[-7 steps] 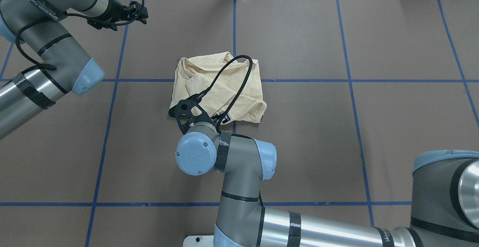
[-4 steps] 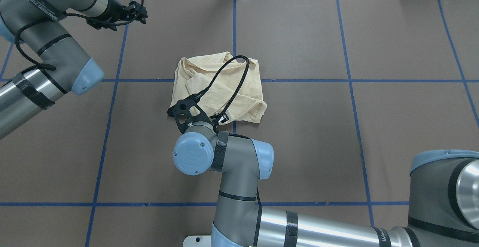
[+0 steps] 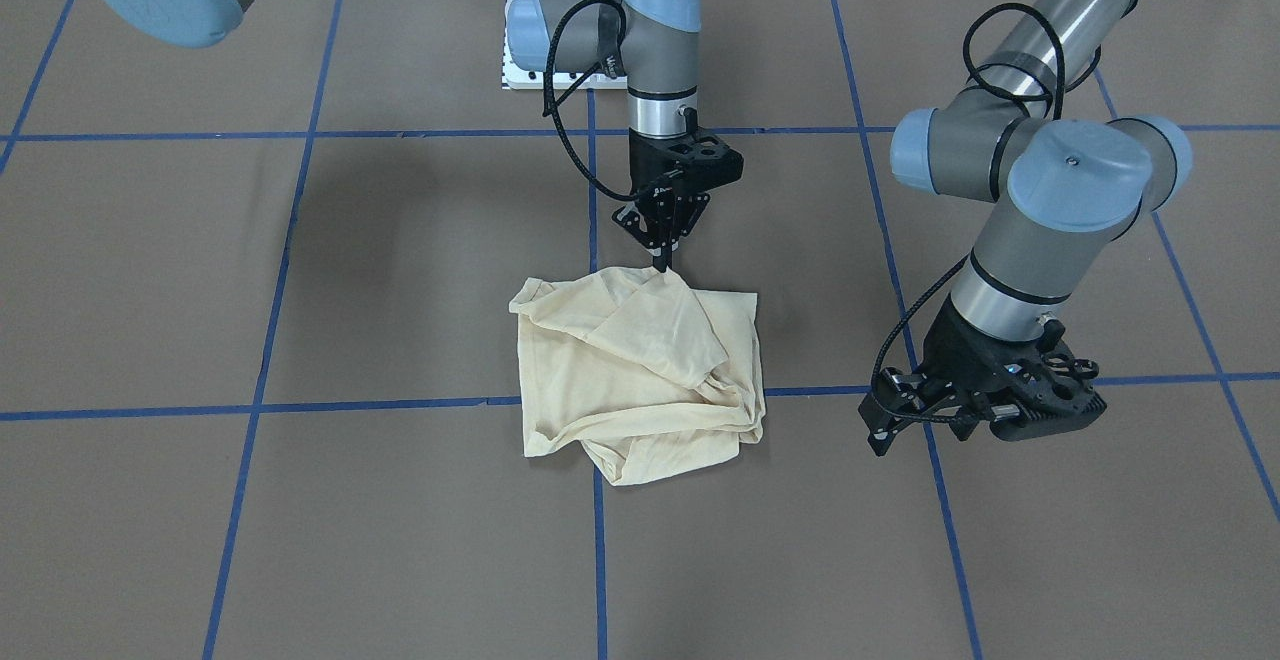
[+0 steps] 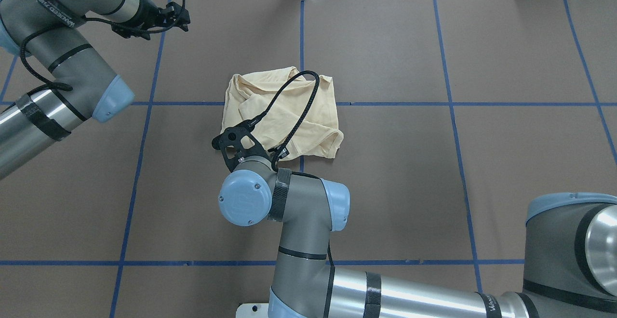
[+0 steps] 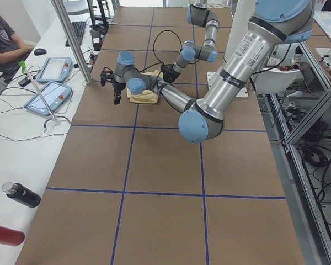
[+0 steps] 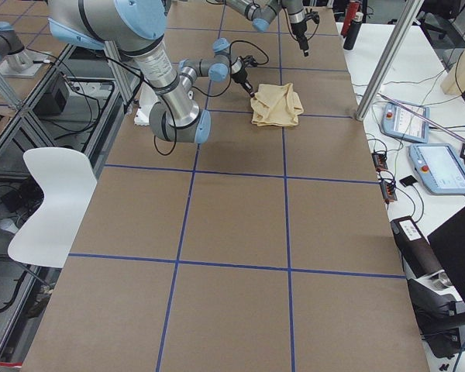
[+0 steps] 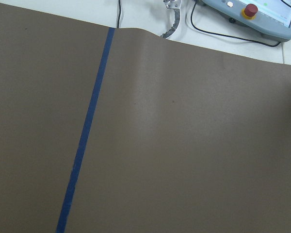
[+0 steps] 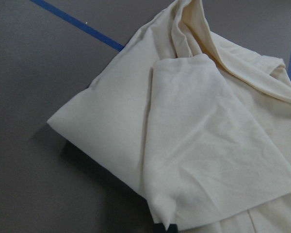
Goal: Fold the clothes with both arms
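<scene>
Right arm [image 4: 308, 202] has edged slightly back and toward the robot's left in the last second; the shirt [image 3: 640, 370] and the left arm [image 4: 72, 62] have not shifted.

Mid-table [image 3: 300, 540], over a crossing of the blue tape lines [image 3: 380, 405], the shirt lies as a rough, several-layered square. Its edges are uneven and one loose flap lies across the top. The right gripper [image 3: 661, 262] stands at the edge nearest the robot, jaws seemingly pinched on a small peak of cloth. The left gripper [image 4: 181, 17] hangs well apart over bare table, spread and holding nothing. Most of the folding looks done; what seems left is a last fold or a tidying of the ragged edges, then letting go.
</scene>
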Robot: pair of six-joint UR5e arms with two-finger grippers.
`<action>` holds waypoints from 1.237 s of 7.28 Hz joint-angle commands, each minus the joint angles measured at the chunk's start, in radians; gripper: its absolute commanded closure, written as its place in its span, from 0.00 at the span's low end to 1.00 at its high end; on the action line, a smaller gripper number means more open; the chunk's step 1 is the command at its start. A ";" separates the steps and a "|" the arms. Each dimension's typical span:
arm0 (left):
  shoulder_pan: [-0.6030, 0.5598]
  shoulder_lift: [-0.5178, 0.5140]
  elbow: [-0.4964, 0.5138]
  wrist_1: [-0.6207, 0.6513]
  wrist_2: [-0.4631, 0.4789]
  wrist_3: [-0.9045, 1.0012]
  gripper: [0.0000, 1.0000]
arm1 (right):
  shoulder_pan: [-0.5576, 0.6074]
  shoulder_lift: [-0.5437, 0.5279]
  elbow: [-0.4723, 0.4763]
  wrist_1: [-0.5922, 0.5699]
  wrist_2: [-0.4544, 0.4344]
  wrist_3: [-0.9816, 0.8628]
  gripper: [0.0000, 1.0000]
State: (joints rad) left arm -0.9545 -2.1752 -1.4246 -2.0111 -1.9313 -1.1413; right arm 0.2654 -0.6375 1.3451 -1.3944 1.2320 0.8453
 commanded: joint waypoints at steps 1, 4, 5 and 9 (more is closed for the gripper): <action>-0.001 0.000 0.000 0.000 0.000 0.000 0.01 | 0.001 0.001 0.011 0.003 0.004 0.000 1.00; -0.001 -0.002 -0.002 0.002 -0.002 -0.002 0.01 | 0.084 -0.008 0.057 0.006 0.011 0.000 1.00; -0.003 -0.003 -0.005 0.015 -0.014 -0.002 0.01 | 0.124 -0.010 0.060 0.006 0.020 0.000 1.00; -0.003 -0.005 -0.010 0.015 -0.015 -0.006 0.01 | 0.267 -0.040 0.023 0.003 0.054 -0.002 1.00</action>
State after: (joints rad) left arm -0.9571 -2.1797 -1.4331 -1.9959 -1.9459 -1.1453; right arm 0.4969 -0.6681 1.3903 -1.3910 1.2812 0.8449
